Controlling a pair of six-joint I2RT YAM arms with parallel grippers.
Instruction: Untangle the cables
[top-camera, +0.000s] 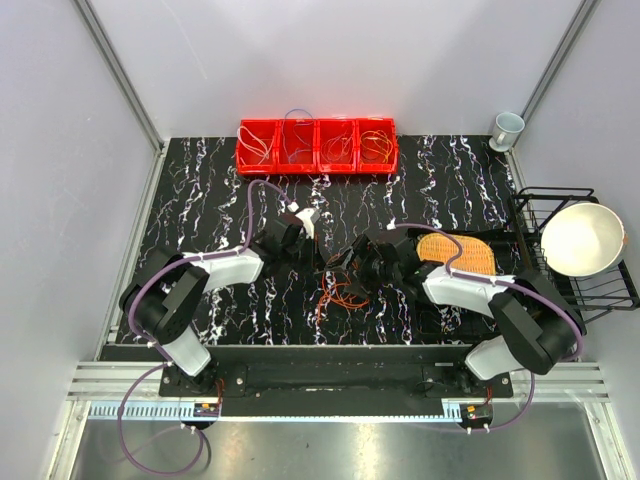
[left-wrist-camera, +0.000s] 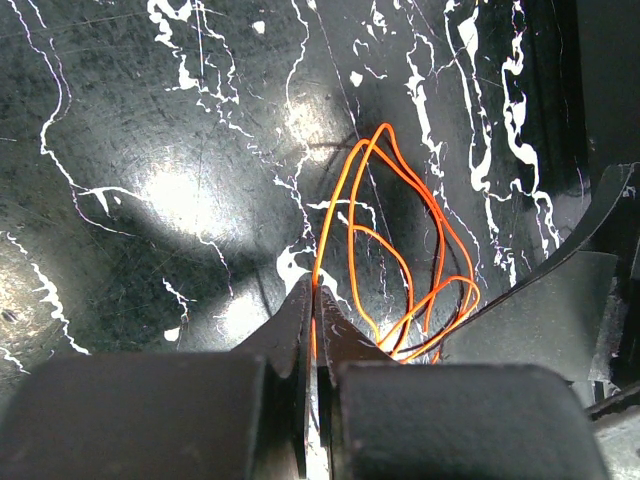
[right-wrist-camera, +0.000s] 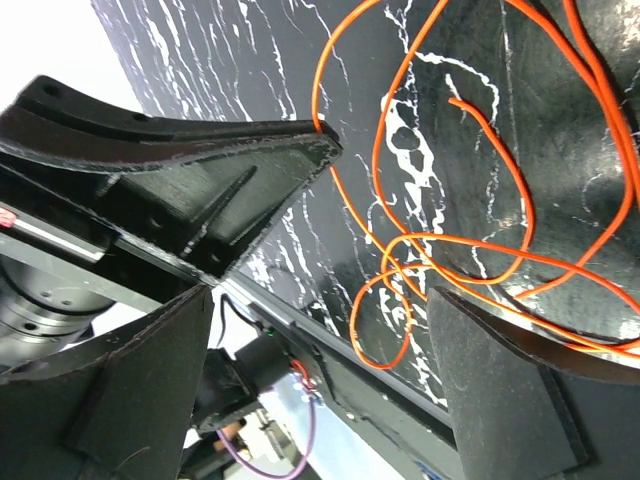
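Note:
A loose tangle of orange cables lies on the black marbled table between the two arms. My left gripper is shut on one orange cable, which rises from its tips into loops over the table. In the top view the left gripper sits just above the tangle. My right gripper is open, its fingers on either side of the orange loops, holding nothing. It shows in the top view close beside the left gripper.
A row of red bins with more thin cables stands at the back. An orange ribbed mat lies right of the grippers. A black wire rack with a white bowl stands at the right edge. A cup is at the back right.

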